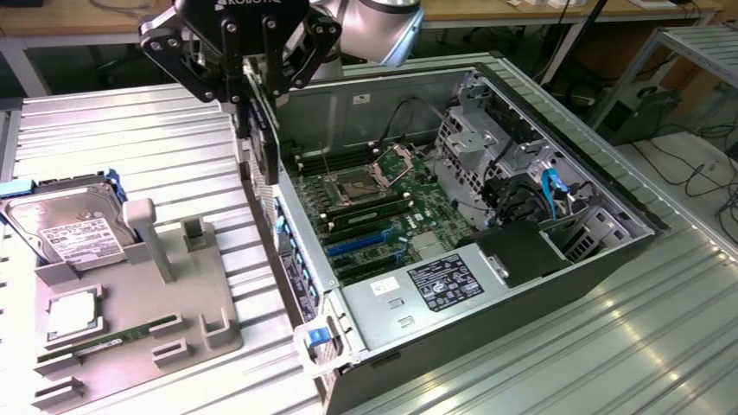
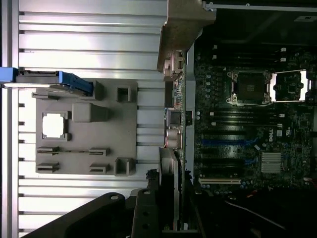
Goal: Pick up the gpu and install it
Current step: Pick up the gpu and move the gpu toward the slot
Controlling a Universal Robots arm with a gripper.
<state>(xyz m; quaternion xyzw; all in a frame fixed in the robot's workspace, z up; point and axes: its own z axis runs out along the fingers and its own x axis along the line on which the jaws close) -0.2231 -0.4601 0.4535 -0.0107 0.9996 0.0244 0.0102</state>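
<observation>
While black jaws clamp it, thin flat gpu point(image 1: 263, 147) on edge, at open case's point(image 1: 485, 341) wall, exterior view's left, ribbed desk point(image 1: 138, 130).

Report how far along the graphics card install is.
Done: the graphics card is lifted, clear of the grey tray. In hand: the gripper holds it on edge at the side wall of the open computer case. Left: seating it, since the blue slots on the motherboard hold no card yet.
</observation>
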